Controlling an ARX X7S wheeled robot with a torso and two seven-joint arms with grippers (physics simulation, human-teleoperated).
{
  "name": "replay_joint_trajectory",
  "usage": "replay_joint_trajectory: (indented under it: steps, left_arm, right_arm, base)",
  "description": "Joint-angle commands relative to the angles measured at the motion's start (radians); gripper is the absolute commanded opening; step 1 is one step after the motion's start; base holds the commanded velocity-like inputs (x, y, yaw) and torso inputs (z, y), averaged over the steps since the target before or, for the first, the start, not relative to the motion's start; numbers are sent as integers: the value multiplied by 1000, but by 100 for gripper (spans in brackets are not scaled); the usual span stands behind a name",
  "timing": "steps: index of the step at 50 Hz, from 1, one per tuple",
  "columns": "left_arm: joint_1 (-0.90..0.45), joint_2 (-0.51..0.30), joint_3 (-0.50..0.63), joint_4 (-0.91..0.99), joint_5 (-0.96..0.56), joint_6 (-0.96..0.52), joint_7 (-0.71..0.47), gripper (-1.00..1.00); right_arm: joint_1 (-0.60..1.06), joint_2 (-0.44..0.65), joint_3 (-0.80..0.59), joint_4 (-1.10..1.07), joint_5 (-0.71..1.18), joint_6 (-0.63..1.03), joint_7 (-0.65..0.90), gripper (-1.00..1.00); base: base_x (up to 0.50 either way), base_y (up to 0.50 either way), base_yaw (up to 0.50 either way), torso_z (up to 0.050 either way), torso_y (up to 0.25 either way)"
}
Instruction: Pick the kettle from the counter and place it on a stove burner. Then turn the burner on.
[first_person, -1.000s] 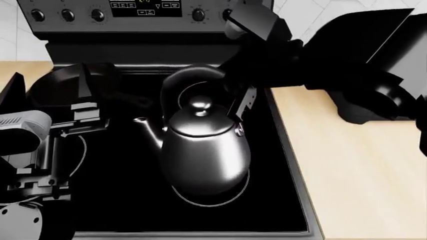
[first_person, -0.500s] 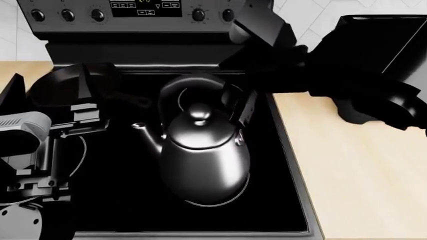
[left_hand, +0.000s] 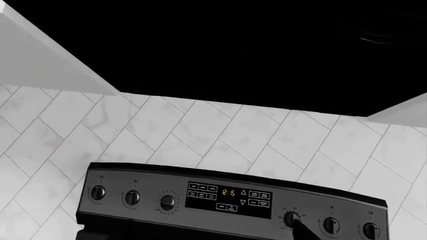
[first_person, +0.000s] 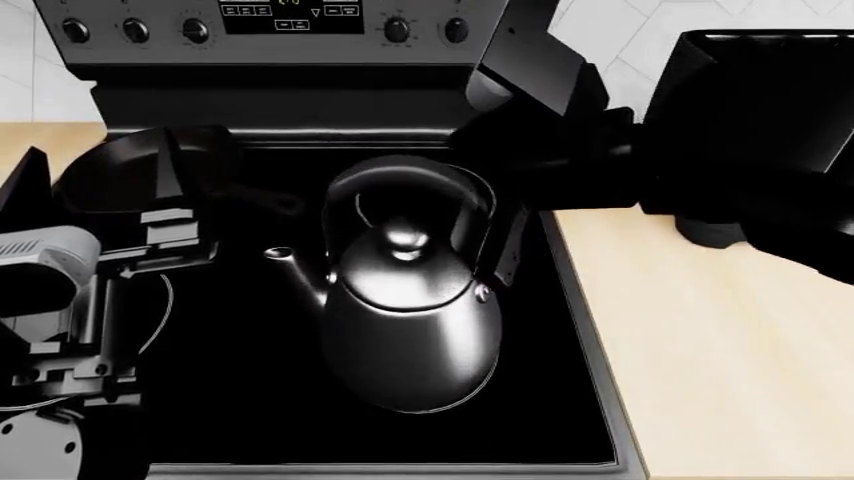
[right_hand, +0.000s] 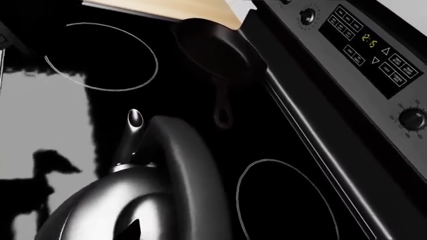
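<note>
The dark-chrome kettle (first_person: 407, 320) is upright over the front right stove burner, whose white ring (first_person: 447, 403) shows along its base. I cannot tell whether it touches the glass. My right gripper (first_person: 497, 235) reaches in from the right and is open around the right side of the arched black handle (first_person: 400, 178). In the right wrist view the handle (right_hand: 193, 190) runs straight up from my jaws, with one fingertip (right_hand: 133, 230) beside it. My left gripper (first_person: 96, 165) is open and empty over the cooktop's left side. The beige counter (first_person: 721, 350) lies to the right.
A black frying pan (right_hand: 213, 45) sits on the back left burner. Other rings show: a larger one (right_hand: 100, 57) and the back right one (right_hand: 287, 200). The control panel with knobs (first_person: 396, 30) stands at the back. My right arm (first_person: 747, 120) covers the counter's back right.
My right gripper and the kettle have moved together toward the front and down. The kettle now hides more of the burner ring. The left arm has not moved.
</note>
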Motion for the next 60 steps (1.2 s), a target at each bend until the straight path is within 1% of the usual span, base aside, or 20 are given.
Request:
replay_joint_trajectory:
  steps: [1, 21, 34, 40, 42, 44, 47, 49, 51, 54, 57, 60]
  left_arm:
    - [6, -3, -2, 3, -5, 6, -3, 100]
    - [10, -6, 2, 1, -10, 12, -7, 100]
    - [14, -10, 2, 1, -12, 18, -11, 100]
    - [-11, -21, 3, -2, -7, -7, -25, 100]
    - [-47, -31, 6, -12, 3, -53, -51, 100]
    - [-121, -43, 0, -31, -2, -136, -91, 100]
    - [-264, -58, -7, -92, -36, -232, -112, 100]
    - [-394, -67, 17, -165, -35, -277, -105, 100]
    - [-512, -67, 51, -258, -25, -304, -89, 100]
    - [-649, -58, 95, -383, -12, -327, -60, 100]
    - [-759, -41, 123, -495, -9, -338, -30, 100]
    - [-841, -24, 140, -595, -2, -330, -6, 100]
  right_arm:
    - [-5, 25, -2, -53, 26, 29, 13, 100]
    - [46, 29, 44, -62, 45, 41, 62, 100]
    - [78, 59, 98, -124, 139, 82, 110, 100]
    - [98, 76, 118, -143, 171, 99, 125, 100]
    - [106, 83, 129, -148, 181, 101, 133, 100]
    - [115, 89, 146, -151, 189, 98, 154, 100]
    - [120, 78, 183, -114, 189, 83, 259, 100]
    - [112, 58, 198, -80, 166, 67, 343, 100]
    - [104, 36, 204, -43, 144, 55, 409, 100]
    - [93, 0, 210, 18, 132, 51, 480, 100]
    - [81, -35, 238, 103, 127, 27, 554, 100]
    - [74, -60, 249, 161, 109, 1, 582, 100]
  base:
    - [0, 0, 0, 0, 0]
    - [0, 0, 0, 0, 0]
    - [0, 0, 0, 0, 0]
    - [0, 0, 0, 0, 0]
    - [0, 0, 0, 0, 0]
    - [0, 0, 0, 0, 0]
    - [0, 0, 0, 0, 0]
    - [0, 0, 0, 0, 0]
    - [0, 0, 0, 0, 0]
    - [0, 0, 0, 0, 0]
    - [0, 0, 0, 0, 0]
    - [0, 0, 0, 0, 0]
